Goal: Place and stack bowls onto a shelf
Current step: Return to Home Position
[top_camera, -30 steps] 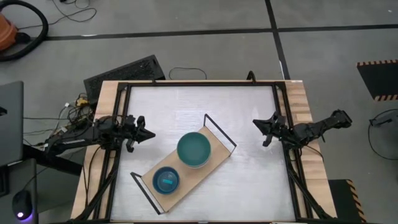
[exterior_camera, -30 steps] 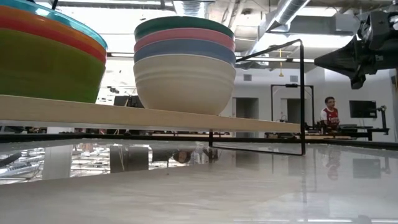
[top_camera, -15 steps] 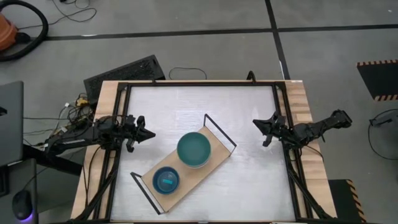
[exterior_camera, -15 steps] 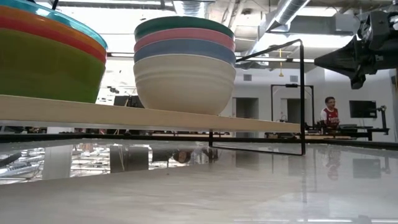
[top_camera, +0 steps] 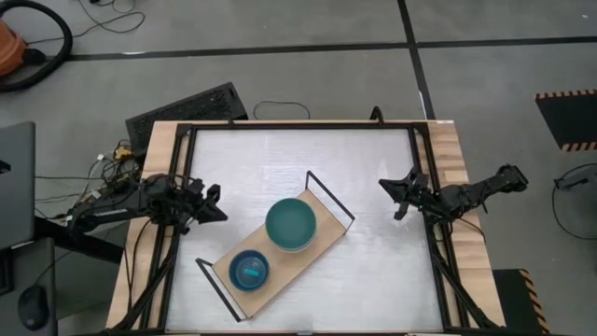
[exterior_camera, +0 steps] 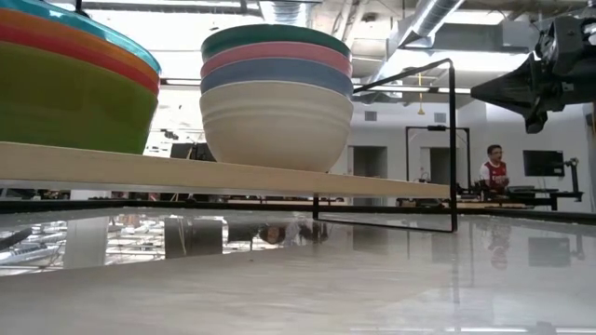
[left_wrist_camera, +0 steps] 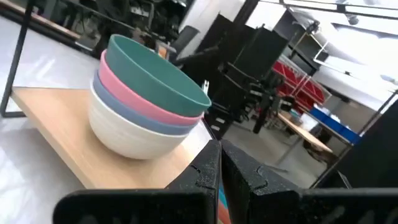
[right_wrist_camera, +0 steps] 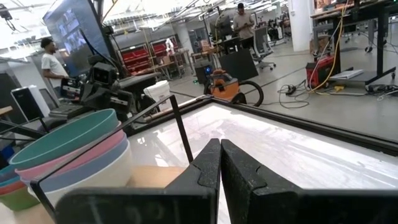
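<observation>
**High view.** My left tool [top_camera: 218,207] sat at the left edge of the bench [top_camera: 280,159], middle-left of the frame. My right tool [top_camera: 386,189] sat at the right edge, middle-right. Both were well apart from the shelf [top_camera: 283,278], which lay on a diagonal in the lower centre. It carried two stacks. The teal bowl [top_camera: 291,224] topped the one near the frame's centre. The cyan bowl [top_camera: 250,271] topped the one toward the lower-left end.

**Low view.** At centre frame, the large stack stood on the shelf board: cream bowl [exterior_camera: 277,126] at the base, then blue bowl [exterior_camera: 277,74], pink bowl [exterior_camera: 277,56], teal on top. At the left edge, the lime green bowl [exterior_camera: 65,102] sat under a red bowl [exterior_camera: 56,42], with the cyan rim above. A person [exterior_camera: 493,167] stood far back, right of frame.

**Left wrist view.** The left tool was clenched, grasping nothing. The large stack stood ahead on the board.

**Right wrist view.** The right tool was clenched, grasping nothing. The large stack showed behind the shelf's wire loop.
</observation>
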Action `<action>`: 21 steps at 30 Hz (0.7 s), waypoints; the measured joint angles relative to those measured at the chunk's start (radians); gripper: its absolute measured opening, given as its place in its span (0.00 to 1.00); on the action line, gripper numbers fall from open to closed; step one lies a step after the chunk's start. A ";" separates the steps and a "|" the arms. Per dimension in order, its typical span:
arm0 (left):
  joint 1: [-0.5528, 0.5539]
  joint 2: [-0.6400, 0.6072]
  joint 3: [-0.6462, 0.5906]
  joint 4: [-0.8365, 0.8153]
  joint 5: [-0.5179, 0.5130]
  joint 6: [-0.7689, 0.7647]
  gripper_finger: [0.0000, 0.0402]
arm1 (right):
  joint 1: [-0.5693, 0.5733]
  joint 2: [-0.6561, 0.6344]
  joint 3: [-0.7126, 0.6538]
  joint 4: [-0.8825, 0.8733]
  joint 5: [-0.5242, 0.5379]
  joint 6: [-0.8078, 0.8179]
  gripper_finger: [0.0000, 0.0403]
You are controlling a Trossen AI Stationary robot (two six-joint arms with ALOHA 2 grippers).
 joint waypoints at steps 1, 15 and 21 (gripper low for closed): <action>0.000 0.000 0.000 -0.004 -0.002 0.002 0.00 | 0.000 0.000 0.000 0.000 0.000 0.000 0.10; 0.000 0.000 0.000 -0.026 -0.088 0.010 0.00 | 0.000 0.000 -0.001 0.001 0.000 0.001 0.10; 0.000 0.000 0.000 -0.026 -0.088 0.010 0.00 | 0.000 0.000 -0.001 0.001 0.000 0.000 0.10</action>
